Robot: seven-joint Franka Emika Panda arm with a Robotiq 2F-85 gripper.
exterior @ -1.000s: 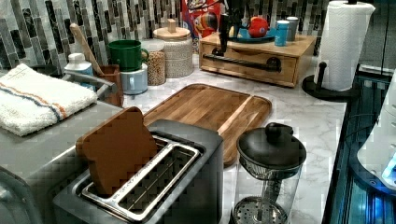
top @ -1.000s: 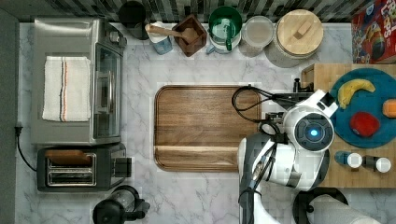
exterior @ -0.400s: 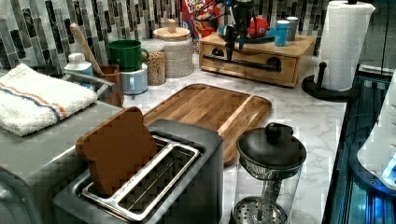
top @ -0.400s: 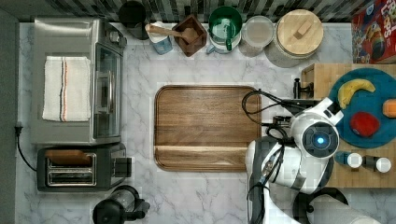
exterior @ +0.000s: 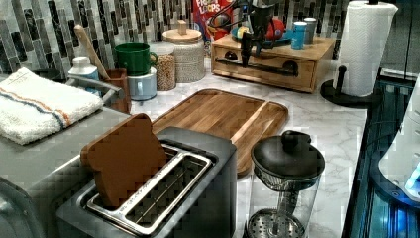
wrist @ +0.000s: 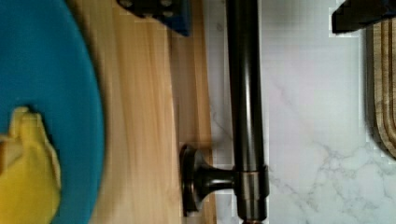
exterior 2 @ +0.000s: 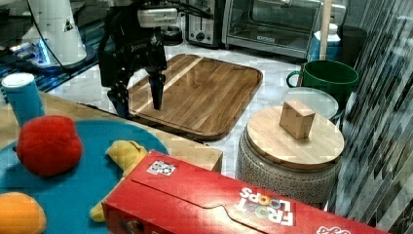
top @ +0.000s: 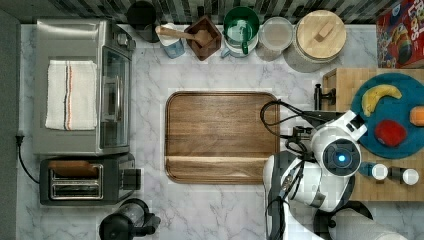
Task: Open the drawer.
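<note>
The drawer (exterior: 267, 69) is the front of a light bamboo box at the back of the counter, and it looks flush with the box. Its long black bar handle (exterior: 277, 68) runs across the front on two posts. My gripper (exterior: 251, 49) hangs over the handle's left part in the left view, open. In the wrist view the handle (wrist: 245, 116) passes between the two fingertips of the gripper (wrist: 257, 11). In the right view the gripper (exterior 2: 139, 100) points down with its fingers spread, just off the box's edge (exterior 2: 195, 148). In the top view my arm (top: 340, 150) covers the handle's middle.
A dark walnut tray (top: 220, 135) lies on the marble in front of the drawer. A teal plate (top: 400, 140) with plush fruit and small shakers sit on the box. A paper towel roll (exterior: 364, 44), a lidded jar (exterior 2: 292, 141) and a cereal box (exterior 2: 219, 204) stand nearby.
My arm has moved toward the top view's right, and the gripper has come down a little, still above the handle's level.
</note>
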